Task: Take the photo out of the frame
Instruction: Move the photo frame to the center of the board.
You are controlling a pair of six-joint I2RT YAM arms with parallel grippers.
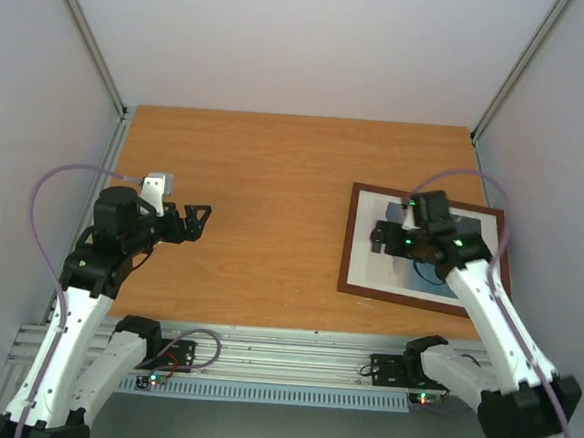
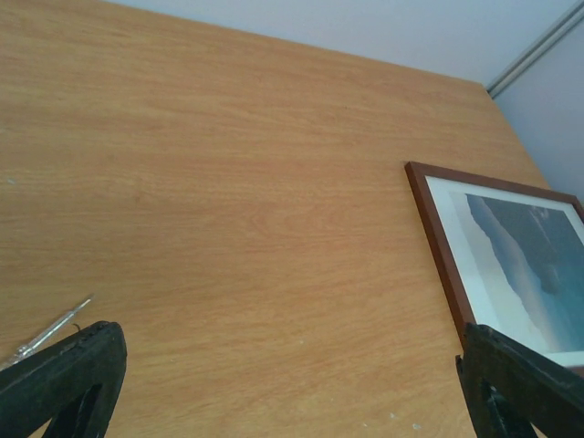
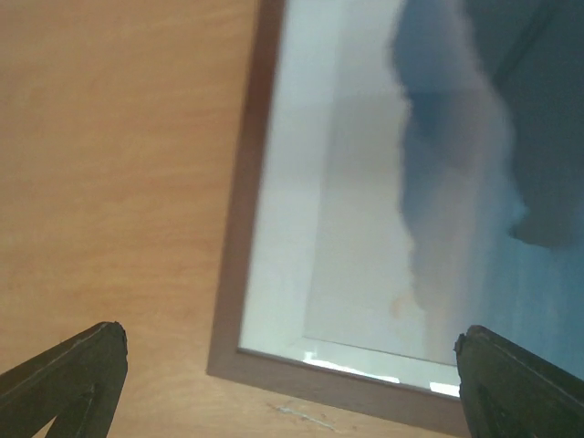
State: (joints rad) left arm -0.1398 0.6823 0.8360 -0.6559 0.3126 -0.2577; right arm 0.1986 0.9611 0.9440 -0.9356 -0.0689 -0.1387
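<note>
Now | left claw spread | right claw spread over frame | photo arm-blocked overhead, plain from wrists

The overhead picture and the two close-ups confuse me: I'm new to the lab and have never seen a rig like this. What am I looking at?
Two robot arms are bolted at the near edge of a wooden table. The overhead picture comes from a fixed camera above and behind them. Each of the other two comes from a camera on one wrist, so the dark wedges at its bottom corners are that arm's own fingers. On the table lies a reddish-brown frame with a blue mountain photo inside a pale border. The left gripper is off to the side over bare wood; the right gripper is above the frame's left part. Both are open and hold nothing.
</note>
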